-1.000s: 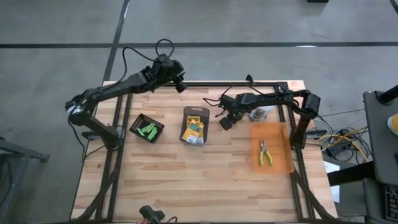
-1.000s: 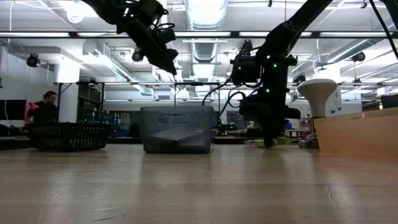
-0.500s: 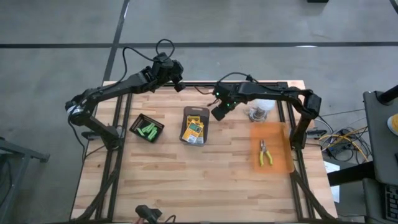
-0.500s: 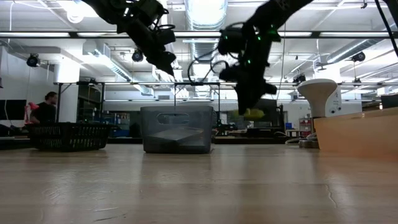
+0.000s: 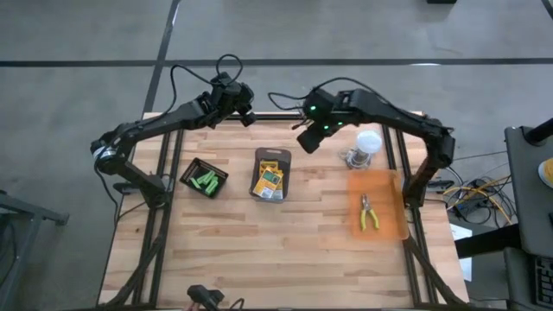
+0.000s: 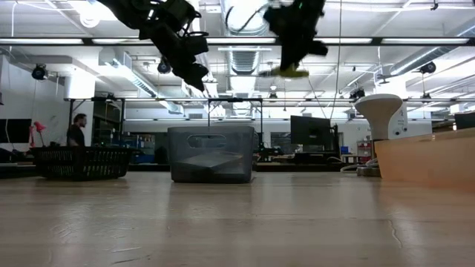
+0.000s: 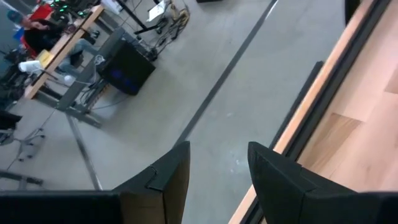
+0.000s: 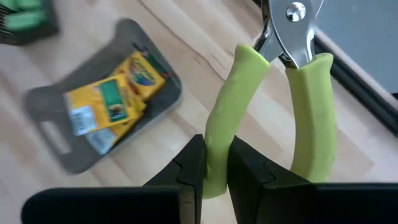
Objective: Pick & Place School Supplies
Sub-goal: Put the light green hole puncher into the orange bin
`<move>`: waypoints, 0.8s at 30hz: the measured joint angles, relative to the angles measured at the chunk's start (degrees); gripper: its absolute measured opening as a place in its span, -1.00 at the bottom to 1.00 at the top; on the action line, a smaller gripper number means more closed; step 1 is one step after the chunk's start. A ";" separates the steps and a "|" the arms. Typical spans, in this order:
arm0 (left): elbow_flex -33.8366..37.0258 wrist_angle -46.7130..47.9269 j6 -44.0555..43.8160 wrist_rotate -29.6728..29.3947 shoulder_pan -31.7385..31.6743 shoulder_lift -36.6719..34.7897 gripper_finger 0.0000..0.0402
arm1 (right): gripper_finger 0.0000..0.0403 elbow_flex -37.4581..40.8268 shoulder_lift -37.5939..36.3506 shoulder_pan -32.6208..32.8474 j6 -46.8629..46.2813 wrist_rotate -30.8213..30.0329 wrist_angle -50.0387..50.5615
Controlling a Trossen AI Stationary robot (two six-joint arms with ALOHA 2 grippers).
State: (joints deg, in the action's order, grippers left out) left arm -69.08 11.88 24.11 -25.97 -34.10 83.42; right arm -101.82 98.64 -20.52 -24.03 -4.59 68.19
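One pair of pliers (image 8: 273, 106) is clamped by one green handle in the right gripper (image 8: 216, 163), held high over the table's far edge (image 5: 285, 117). Second pliers (image 5: 369, 213) lie in the orange bin (image 5: 390, 226). Crayon boxes (image 5: 270, 180) sit in the grey tray (image 5: 273, 156), green sticks (image 5: 206, 180) in the black tray (image 5: 192, 166). Left gripper (image 7: 217, 168) is held parted, empty, over the far-left edge.

No readable text anywhere; the print on the crayon boxes (image 8: 112, 102) is too blurred
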 joint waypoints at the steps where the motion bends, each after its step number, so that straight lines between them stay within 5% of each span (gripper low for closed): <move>1: 0.00 0.02 0.03 0.72 -0.03 0.00 -0.16 | -0.78 -1.09 -0.95 0.27 -0.05 0.03 1.08; 10: 0.00 -0.49 0.09 2.85 -0.05 0.00 -0.17 | -0.77 -4.72 -10.30 6.17 -10.89 0.06 10.03; 24: 0.00 -4.55 1.84 4.07 -0.84 0.00 -0.17 | -0.75 10.65 -21.13 23.53 -45.97 0.10 17.41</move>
State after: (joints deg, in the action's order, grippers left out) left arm -69.08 7.33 25.96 -21.90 -34.94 83.42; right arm -91.17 77.52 3.01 -70.00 -4.49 85.60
